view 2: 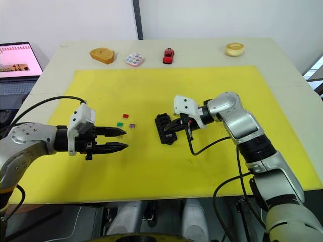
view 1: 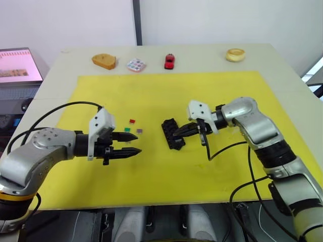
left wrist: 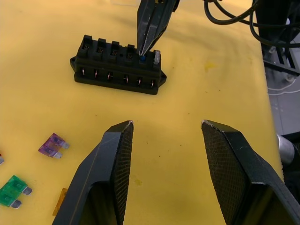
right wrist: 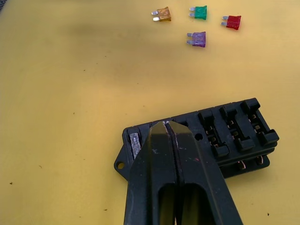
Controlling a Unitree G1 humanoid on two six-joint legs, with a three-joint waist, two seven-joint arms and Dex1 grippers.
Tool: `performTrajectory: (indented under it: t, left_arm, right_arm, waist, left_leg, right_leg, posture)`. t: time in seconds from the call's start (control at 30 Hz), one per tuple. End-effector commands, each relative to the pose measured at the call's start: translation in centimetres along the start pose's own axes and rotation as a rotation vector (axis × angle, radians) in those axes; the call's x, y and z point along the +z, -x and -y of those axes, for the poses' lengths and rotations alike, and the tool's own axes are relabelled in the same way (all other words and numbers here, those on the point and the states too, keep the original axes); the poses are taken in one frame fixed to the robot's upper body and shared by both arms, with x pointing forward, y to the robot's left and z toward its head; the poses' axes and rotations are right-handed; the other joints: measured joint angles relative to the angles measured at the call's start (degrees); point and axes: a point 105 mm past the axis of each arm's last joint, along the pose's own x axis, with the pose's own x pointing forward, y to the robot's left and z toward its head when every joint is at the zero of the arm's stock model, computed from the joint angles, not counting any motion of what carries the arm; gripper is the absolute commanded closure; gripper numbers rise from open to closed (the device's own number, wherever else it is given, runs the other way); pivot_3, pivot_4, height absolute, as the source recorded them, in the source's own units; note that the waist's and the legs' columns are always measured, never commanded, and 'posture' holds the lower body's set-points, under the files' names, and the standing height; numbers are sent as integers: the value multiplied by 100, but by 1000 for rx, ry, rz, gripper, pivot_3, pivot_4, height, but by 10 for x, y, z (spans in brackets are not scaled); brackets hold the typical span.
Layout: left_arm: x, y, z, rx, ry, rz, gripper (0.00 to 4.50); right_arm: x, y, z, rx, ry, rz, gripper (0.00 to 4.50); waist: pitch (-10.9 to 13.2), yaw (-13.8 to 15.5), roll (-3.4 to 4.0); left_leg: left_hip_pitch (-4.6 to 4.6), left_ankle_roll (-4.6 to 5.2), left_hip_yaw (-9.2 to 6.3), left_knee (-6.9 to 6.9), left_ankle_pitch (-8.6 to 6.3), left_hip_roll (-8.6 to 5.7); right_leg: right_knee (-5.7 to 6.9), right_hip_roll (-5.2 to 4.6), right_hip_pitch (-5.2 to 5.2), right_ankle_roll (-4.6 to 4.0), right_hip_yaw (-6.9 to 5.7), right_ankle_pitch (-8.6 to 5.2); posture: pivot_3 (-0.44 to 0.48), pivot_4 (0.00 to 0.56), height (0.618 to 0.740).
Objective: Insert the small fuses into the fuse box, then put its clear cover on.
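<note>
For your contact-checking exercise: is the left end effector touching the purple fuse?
Apart. In the left wrist view, bare yellow mat separates the open left end effector from the purple fuse, which lies off to one side.

No text, label, brand, number or sign can be read. The laptop screen (view 1: pixel 19 64) at the table's left edge shows only a pink page with marks too small to make out.
</note>
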Motion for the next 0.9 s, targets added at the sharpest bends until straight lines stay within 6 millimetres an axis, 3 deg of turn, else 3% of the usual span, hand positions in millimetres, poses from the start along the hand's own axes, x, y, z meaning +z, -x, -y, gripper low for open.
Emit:
performTrajectory:
  t: [0.03, 0.53, 0.63, 0.77, 0.83, 0.9]
  left_arm:
    - [6, 5, 0, 16, -35, 15, 2066]
    - [6, 8, -3, 34, -33, 18, 2066]
    - [6, 9, -5, 42, -25, 23, 2066]
    - [14, 21, -17, 95, 21, 88, 2066]
    - [21, 40, -32, 161, 68, 150, 2066]
    - [20, 56, -48, 254, 72, 164, 2066]
  right_arm:
    - [-12, -3, -8, 29, -31, -35, 4487]
    - [-28, -4, -4, -2, -50, -71, 4487]
    - [-14, 0, 1, -15, -46, -11, 4487]
    - [25, 22, 5, -8, -84, 161, 4487]
    - [47, 47, 20, -100, -137, 298, 4487]
    - [54, 70, 37, -215, -225, 384, 4487]
  waist:
    - [0, 0, -1]
    - [-6, 6, -6]
    - [-6, 9, -6]
    - [-4, 17, -5]
    - [-1, 13, -5]
    - [0, -8, -4]
  left_leg:
    - [18, 0, 1, -3, -4, 0]
    - [28, -2, 0, -3, -5, 0]
    - [28, -2, 0, -3, -5, 0]
    - [25, -1, 0, -3, -5, 0]
    - [22, -1, 1, -3, -5, -1]
    - [16, -1, 1, -4, -5, 0]
  right_leg:
    - [-2, -1, 14, -1, 1, -1]
    - [-1, -12, 22, -1, 6, -1]
    - [-1, -13, 22, -1, 6, -1]
    - [0, -16, 16, -1, 6, -1]
    - [0, -18, 11, -1, 7, -1]
    - [3, -20, 2, 0, 7, -1]
  posture:
    - [0, 150, 740]
    - [0, 150, 740]
    - [0, 150, 740]
    - [0, 150, 740]
    - [0, 150, 740]
    - [0, 150, 740]
